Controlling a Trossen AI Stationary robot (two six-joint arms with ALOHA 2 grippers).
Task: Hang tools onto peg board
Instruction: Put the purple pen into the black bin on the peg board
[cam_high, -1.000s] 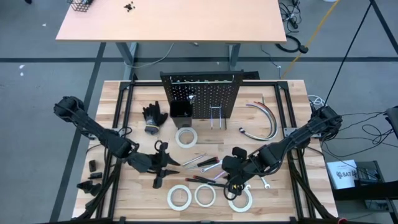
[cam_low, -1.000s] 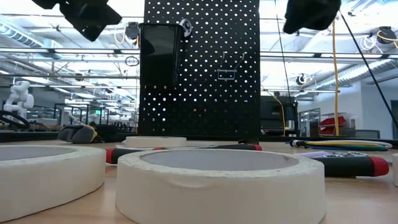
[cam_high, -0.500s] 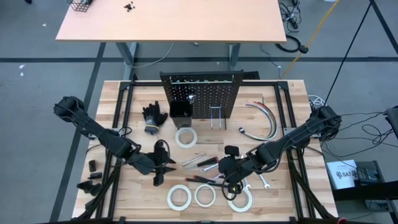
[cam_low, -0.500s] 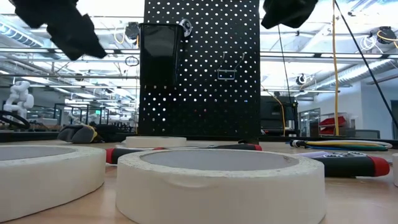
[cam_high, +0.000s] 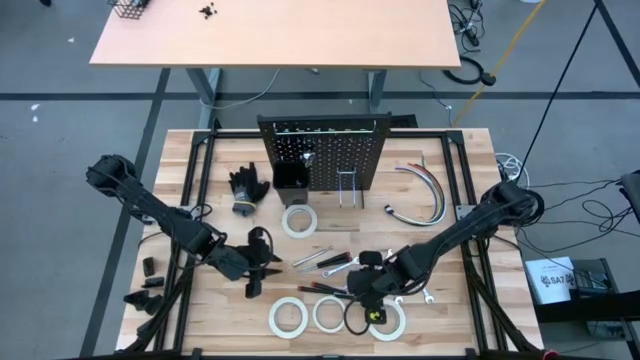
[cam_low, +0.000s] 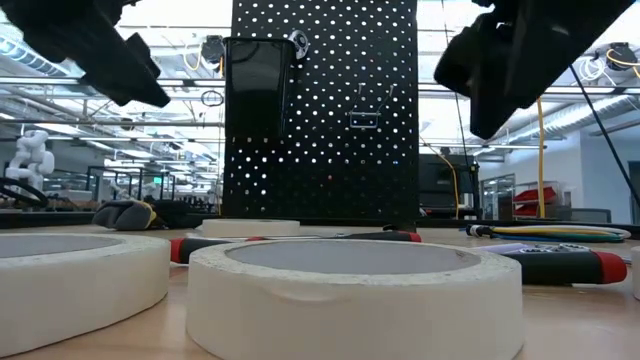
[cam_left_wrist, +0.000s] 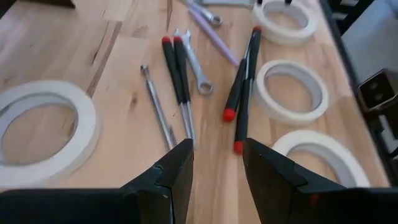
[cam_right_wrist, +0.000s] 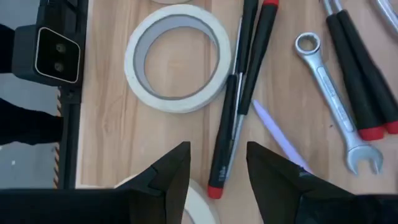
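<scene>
Thin black screwdrivers with red tips lie beside a white tape roll. Above them the right gripper gapes empty; the left gripper likewise. Their tips are in frame.

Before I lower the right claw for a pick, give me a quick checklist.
1. Right claw open: ok.
2. Screwdriver pair lined up between its fingers: ok.
3. Tape roll clear of those screwdrivers: no, touching.
4. Wrench clear of the pick: ok, off to one side.
5. Left claw out of the way: ok, left of the tool pile.
6. Free hook on the peg board: ok.
</scene>
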